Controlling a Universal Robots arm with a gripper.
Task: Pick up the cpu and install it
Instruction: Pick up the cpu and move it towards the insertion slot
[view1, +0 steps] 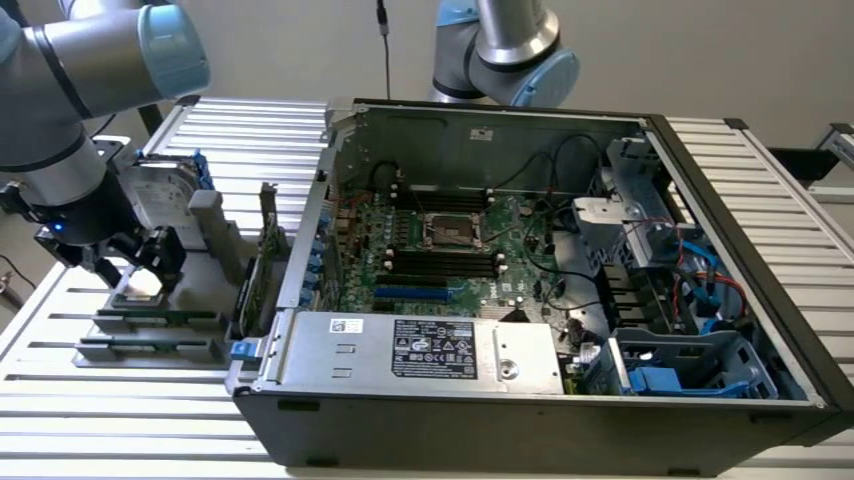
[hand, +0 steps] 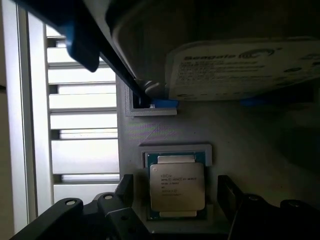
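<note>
The cpu (hand: 176, 186), a small square chip with a silvery printed top, lies flat in a shallow grey-rimmed seat on the parts holder (hand: 250, 145). My gripper (hand: 176, 194) hangs open just above it. One dark finger (hand: 125, 187) stands on each side of the chip, apart from its edges. In the exterior view the gripper (view1: 134, 272) sits low over the cpu (view1: 139, 291), at the left of the open computer case. The empty processor socket (view1: 451, 232) shows in the middle of the motherboard.
A silver hard drive (hand: 240, 70) with blue rails stands upright in the holder just beyond the cpu, close to the gripper (view1: 160, 195). Two green memory sticks lie in grey slots at the holder's front. The case wall (view1: 287, 250) rises between holder and motherboard. A second arm (view1: 501, 50) hangs behind the case.
</note>
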